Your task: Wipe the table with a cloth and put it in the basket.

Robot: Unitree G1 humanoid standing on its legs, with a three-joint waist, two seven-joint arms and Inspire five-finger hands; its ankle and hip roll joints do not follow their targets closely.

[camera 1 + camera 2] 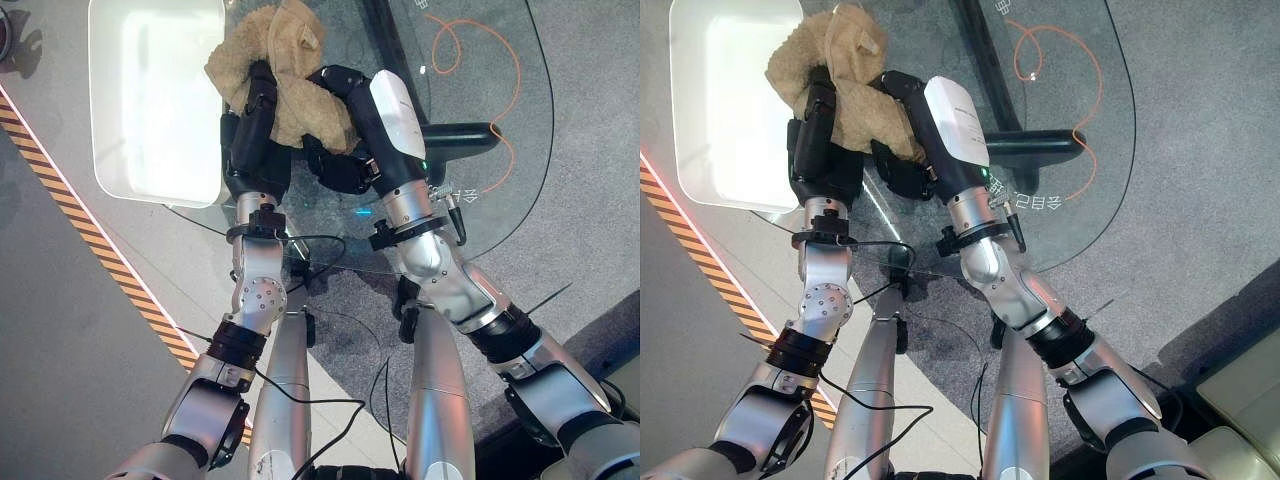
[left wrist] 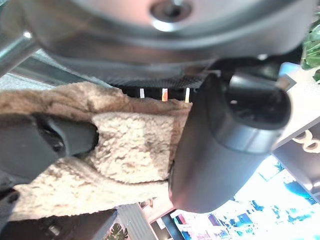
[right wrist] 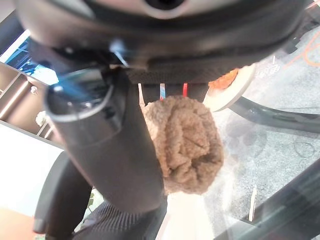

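Note:
A fluffy beige cloth [image 1: 272,50] is bunched up over the round glass table [image 1: 495,200], held between both hands. My left hand [image 1: 255,135] grips its left side, dark fingers curled into the pile; the left wrist view has the cloth [image 2: 130,150] pinched between thumb and fingers. My right hand [image 1: 342,165], its back under a white cover [image 1: 398,110], curls round the cloth's right side, and a wad of cloth [image 3: 187,145] sits against its palm. A white rectangular basket [image 1: 115,165] stands on the table just left of the hands.
The table's black base bar [image 1: 462,135] shows through the glass, which has an orange line on its top. A striped orange-black line [image 1: 60,190] crosses the grey floor on the left. The table's near edge curves just in front of my wrists.

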